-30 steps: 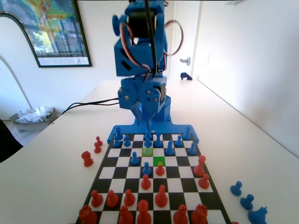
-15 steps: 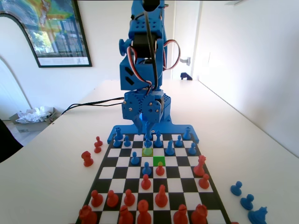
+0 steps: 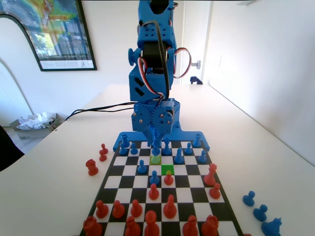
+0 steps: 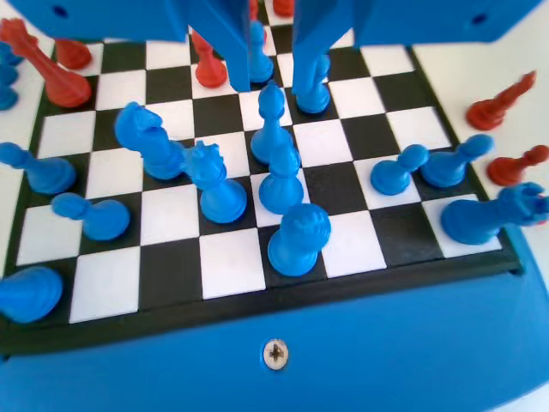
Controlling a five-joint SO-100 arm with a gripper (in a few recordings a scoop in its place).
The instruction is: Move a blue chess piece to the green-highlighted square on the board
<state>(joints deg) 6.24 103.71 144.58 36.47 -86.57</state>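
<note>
The blue chess piece [image 3: 155, 150] stands on the duller yellow-green square just above centre of the fixed view, one square up and left of the green-highlighted square [image 3: 167, 169]. In the wrist view it [image 4: 260, 53] sits between the slightly open jaws of the end effector [image 4: 273, 73], ungripped. The board [image 3: 111, 181] lies on the pale surface [image 3: 54, 177].
</note>
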